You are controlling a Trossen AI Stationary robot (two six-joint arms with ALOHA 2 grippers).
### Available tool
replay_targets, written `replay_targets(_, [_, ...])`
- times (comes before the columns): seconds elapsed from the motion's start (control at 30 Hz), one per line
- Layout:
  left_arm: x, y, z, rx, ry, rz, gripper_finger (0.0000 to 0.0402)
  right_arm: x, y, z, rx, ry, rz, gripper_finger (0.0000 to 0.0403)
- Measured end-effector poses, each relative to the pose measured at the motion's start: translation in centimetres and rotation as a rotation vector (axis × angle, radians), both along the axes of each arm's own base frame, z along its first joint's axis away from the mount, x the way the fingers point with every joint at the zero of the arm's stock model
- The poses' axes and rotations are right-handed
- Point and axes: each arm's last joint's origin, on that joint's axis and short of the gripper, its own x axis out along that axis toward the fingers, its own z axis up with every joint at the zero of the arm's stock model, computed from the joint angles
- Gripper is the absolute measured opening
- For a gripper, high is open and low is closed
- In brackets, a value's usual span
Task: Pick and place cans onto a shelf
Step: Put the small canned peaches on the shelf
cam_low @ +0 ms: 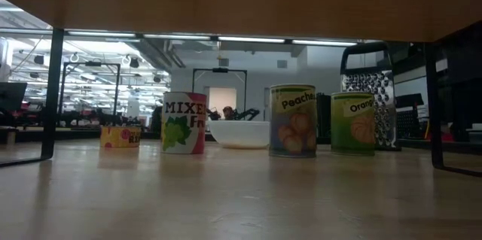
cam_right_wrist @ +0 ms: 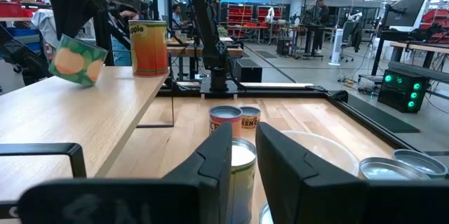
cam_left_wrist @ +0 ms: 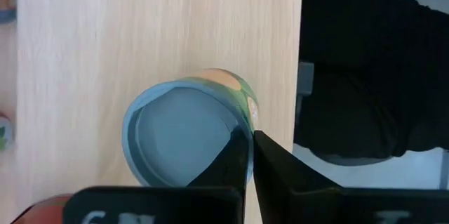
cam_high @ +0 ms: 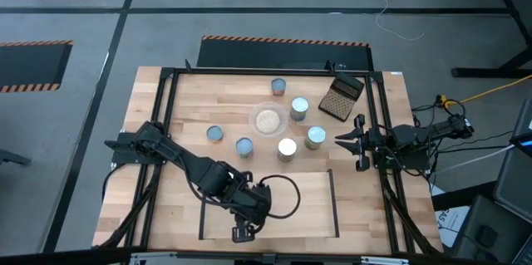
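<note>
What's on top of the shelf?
On the shelf: one upright orange can, one tilted green can in the left tool. Whether its base touches is hidden.

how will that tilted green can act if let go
The tilted can is not flat, so it would probably rock or topple. Its round side would likely roll along the shelf. The left gripper pinches only its rim, so it may slip.

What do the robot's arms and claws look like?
Both arms are black and jointed. The left arm trails a looping black cable; the right arm has black wires too. The left gripper and right gripper each have two dark, wedge-shaped fingers.
</note>
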Motion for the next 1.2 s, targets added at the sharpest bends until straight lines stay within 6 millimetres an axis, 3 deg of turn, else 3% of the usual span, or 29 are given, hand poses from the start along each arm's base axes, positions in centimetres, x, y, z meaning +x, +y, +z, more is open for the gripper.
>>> replay_targets(0.33, [0.15, -0.17, -0.22, -0.019, 0.012, -0.012, 0.0011, 0.0, 0.0, 0.0, 0.0, 0.0, 0.0, 0.0071])
replay_targets(0.87, [0.37, -0.29, -0.24, -0.03, -0.004, -0.012, 0.0066, 0.0, 0.0, 0.0, 0.0, 0.0, 0.0, 0.0071])
replay_targets(1.2, [0.52, -0.36, -0.15, -0.028, -0.029, -0.035, 0.0076, 0.0, 0.0, 0.0, 0.0, 0.0, 0.0, 0.0071])
